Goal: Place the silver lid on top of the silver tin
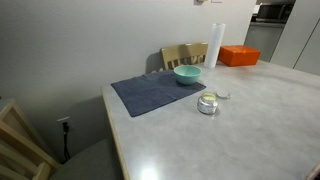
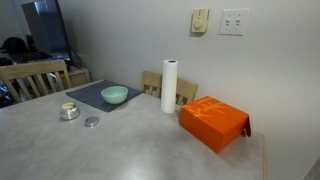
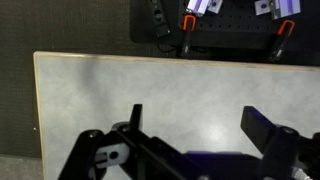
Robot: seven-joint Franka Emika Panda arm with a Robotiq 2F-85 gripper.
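Note:
The silver tin (image 1: 207, 104) stands open on the grey table, pale yellowish inside; it also shows in an exterior view (image 2: 69, 111). The silver lid (image 1: 223, 96) lies flat on the table just beside the tin, apart from it, and shows in an exterior view (image 2: 92, 122) too. My gripper (image 3: 198, 125) shows only in the wrist view. Its fingers are spread wide with nothing between them, over bare tabletop. Only a bit of the tin, and none of the lid, shows in the wrist view. The arm is out of both exterior views.
A teal bowl (image 1: 187, 74) sits on a dark grey mat (image 1: 150, 93). A white paper towel roll (image 2: 169, 86) and an orange box (image 2: 214, 122) stand further along. Wooden chairs (image 2: 35, 78) stand at the table's edges. A pegboard with clamps (image 3: 230, 25) lies beyond the table edge.

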